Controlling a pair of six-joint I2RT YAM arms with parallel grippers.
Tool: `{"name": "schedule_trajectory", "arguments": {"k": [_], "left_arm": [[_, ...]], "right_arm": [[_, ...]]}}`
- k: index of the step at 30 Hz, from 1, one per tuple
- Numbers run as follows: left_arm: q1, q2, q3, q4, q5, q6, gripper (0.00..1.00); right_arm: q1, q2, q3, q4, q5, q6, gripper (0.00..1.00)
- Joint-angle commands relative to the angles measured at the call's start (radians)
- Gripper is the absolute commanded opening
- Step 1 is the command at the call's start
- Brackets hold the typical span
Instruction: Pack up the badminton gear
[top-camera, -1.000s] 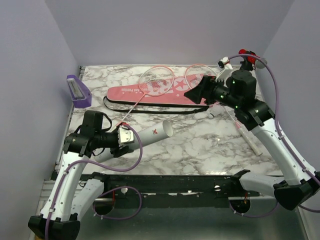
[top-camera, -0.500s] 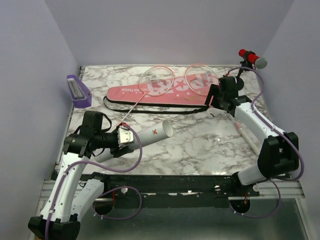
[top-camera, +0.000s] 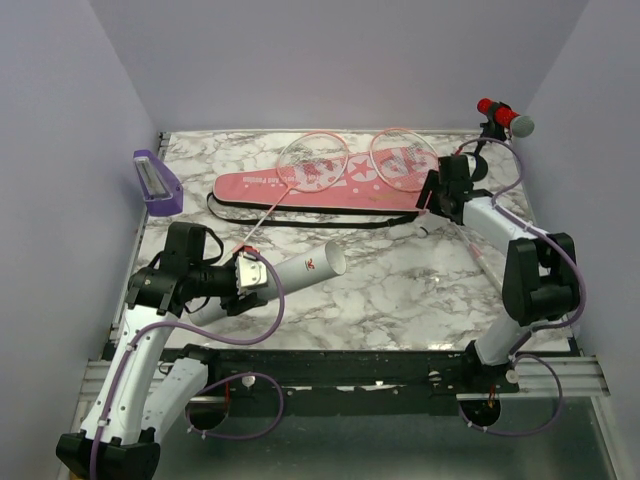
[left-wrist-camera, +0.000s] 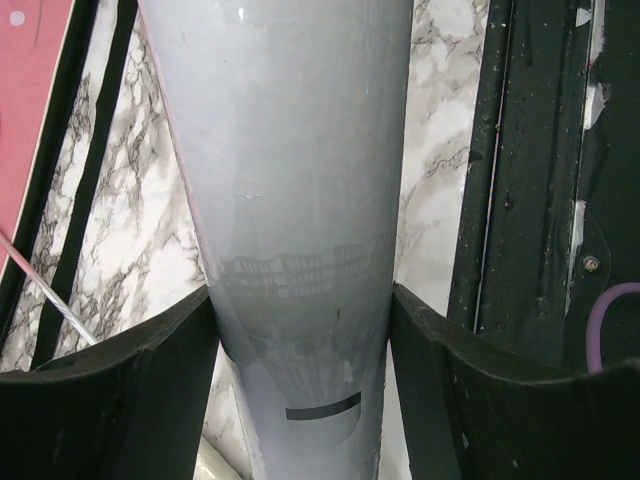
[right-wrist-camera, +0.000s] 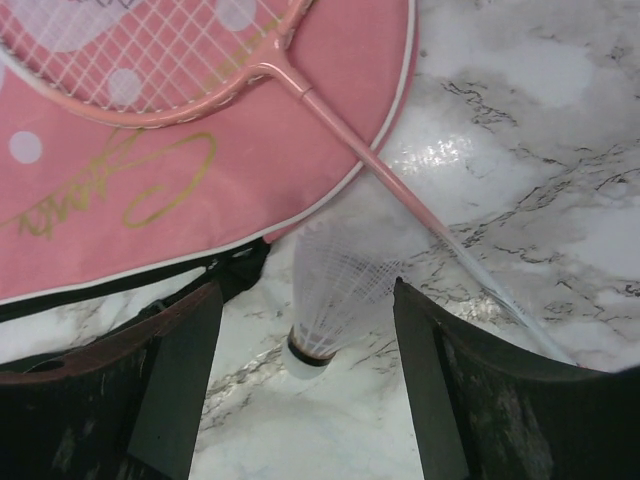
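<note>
Shuttlecock (right-wrist-camera: 325, 300): sits on marble between fingers of right gripper (right-wrist-camera: 307, 290), cork end toward wrist, touched by neither finger. Spread wide, grips nothing. Pink racket bag (right-wrist-camera: 150, 190) just beyond left finger. Racket shaft (right-wrist-camera: 370, 160) crosses ahead of fingertips, with head over bag. White tube (left-wrist-camera: 290, 180): clamped in left gripper (left-wrist-camera: 300, 300), both fingers pressed against sides, length running forward from wrist. Black strap (left-wrist-camera: 95, 140) left of tube.

Marble table (top-camera: 400, 290) I work at. Far centre: racket bag (top-camera: 262, 190), strap (top-camera: 300, 222) on the marble. Left edge: purple box (top-camera: 155, 183). Far right corner: microphone (top-camera: 505, 117). Right side, just beside bag's end: shuttlecock (right-wrist-camera: 325, 320).
</note>
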Motion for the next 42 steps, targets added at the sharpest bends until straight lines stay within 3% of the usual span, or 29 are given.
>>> {"name": "schedule_trajectory", "arguments": {"k": [1, 11, 19, 35, 42], "left_arm": [[-0.003, -0.006, 0.02, 0.006, 0.052, 0.005, 0.7], [-0.004, -0.008, 0.021, 0.008, 0.055, 0.002, 0.7], [-0.006, -0.011, 0.018, 0.012, 0.053, 0.003, 0.7], [-0.01, -0.02, 0.016, 0.014, 0.056, 0.0, 0.7], [-0.012, -0.025, 0.015, 0.014, 0.058, 0.005, 0.7]], "right_arm": [[-0.036, 0.032, 0.015, 0.052, 0.014, -0.008, 0.76], [-0.053, 0.084, 0.04, 0.092, -0.026, -0.019, 0.75], [-0.062, 0.09, -0.02, 0.127, -0.101, 0.01, 0.66], [-0.061, -0.077, -0.146, 0.052, -0.262, 0.12, 0.51], [-0.061, -0.105, -0.193, 0.009, -0.258, 0.173, 0.44]]}}
